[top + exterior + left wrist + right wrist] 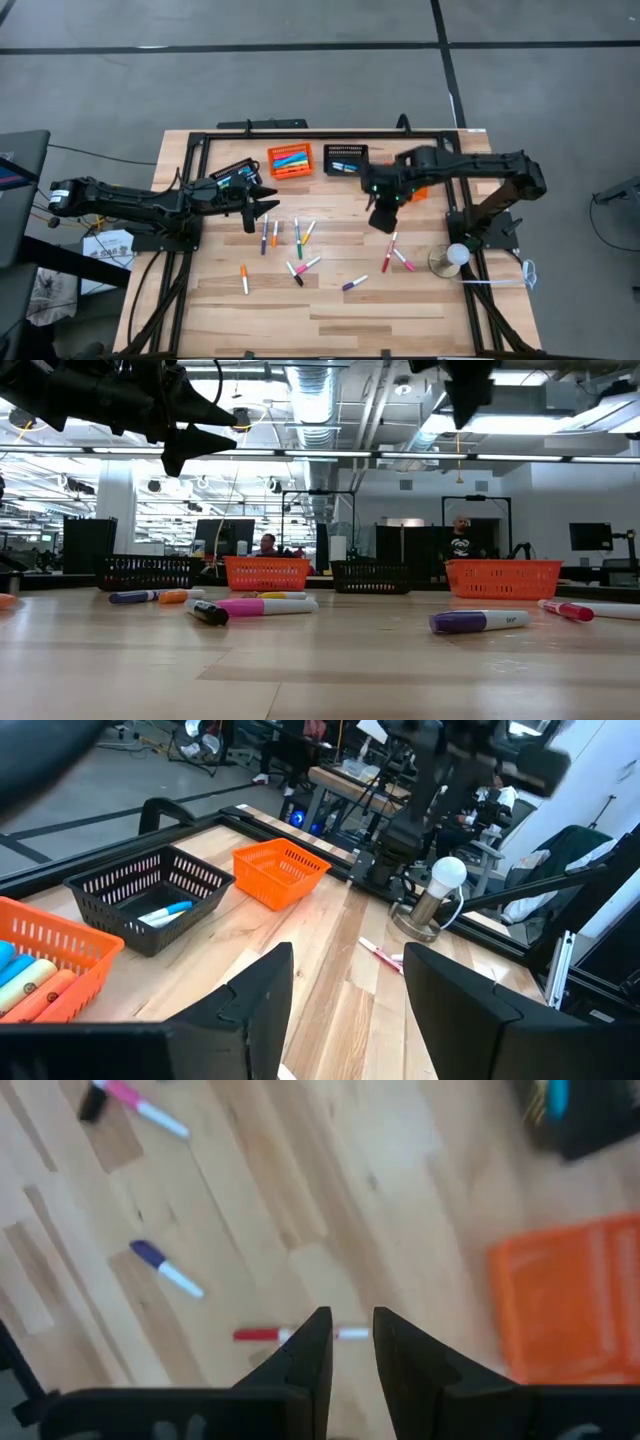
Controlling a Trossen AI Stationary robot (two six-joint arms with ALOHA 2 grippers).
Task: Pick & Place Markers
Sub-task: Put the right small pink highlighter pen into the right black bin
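My right end effector [349,1342] hangs above the worktop [300,1200], fingers nearly together (empty), a red marker [290,1334] directly below; my left end effector [345,990] waits apart.

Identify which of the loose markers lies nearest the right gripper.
The red marker just below the right gripper, beside a pink one. The other loose markers lie farther left, toward the table's middle.

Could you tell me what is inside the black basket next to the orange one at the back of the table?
The black basket holds at least one light blue marker; its mesh walls may hide others lying low.
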